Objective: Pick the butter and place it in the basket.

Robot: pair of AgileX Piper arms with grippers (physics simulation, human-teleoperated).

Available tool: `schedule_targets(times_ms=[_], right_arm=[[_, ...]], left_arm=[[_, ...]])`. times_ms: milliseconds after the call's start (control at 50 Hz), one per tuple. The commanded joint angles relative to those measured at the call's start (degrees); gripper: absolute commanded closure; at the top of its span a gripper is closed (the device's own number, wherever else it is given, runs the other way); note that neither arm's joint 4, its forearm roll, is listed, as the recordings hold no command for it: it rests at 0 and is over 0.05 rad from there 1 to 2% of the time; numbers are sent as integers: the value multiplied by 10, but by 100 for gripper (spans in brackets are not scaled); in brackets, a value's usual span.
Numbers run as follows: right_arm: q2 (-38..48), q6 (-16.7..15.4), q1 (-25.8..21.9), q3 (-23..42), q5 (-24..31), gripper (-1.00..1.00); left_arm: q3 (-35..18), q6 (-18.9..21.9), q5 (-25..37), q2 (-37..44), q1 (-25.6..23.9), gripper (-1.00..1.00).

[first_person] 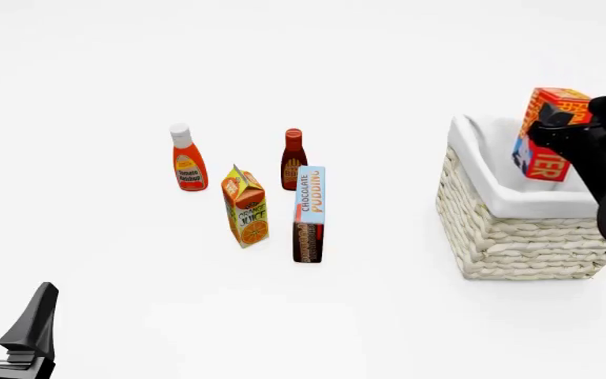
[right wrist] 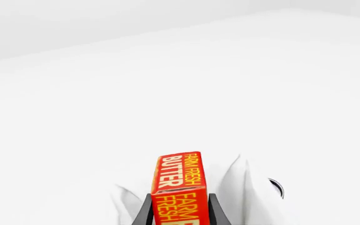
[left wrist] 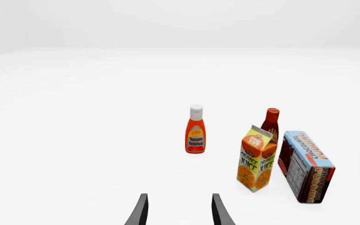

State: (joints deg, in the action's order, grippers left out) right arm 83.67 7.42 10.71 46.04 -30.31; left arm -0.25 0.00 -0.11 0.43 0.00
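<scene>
The butter point(first_person: 543, 160), a red-and-orange carton with a blue patch, hangs tilted over the open top of the basket point(first_person: 514, 237), a pale wicker basket with a white liner at the right. My right gripper point(first_person: 557, 126) is shut on the butter. In the right wrist view the carton point(right wrist: 178, 176) sits between the two fingers, with folds of the white liner point(right wrist: 235, 185) below it. My left gripper point(first_person: 3, 313) is open and empty at the near left, far from the basket. Its fingers point(left wrist: 141, 212) show in the left wrist view with nothing between them.
A ketchup bottle point(first_person: 186, 159), a dark sauce bottle point(first_person: 293, 156), an orange juice carton point(first_person: 245, 208) and a chocolate pudding box point(first_person: 308, 215) stand grouped at the table's middle. The left wrist view shows the same juice carton point(left wrist: 256, 158) and pudding box point(left wrist: 306, 166).
</scene>
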Motion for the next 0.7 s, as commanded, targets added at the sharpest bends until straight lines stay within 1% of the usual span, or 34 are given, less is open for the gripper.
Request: schedule_targets(times_ms=[20,700], right_arm=[[0,11,-2,10,-6,100],[25,11,-3,25,-6,100]], left_arm=[[0,0,0,0,0,-100],[0,0,0,0,0,-100]])
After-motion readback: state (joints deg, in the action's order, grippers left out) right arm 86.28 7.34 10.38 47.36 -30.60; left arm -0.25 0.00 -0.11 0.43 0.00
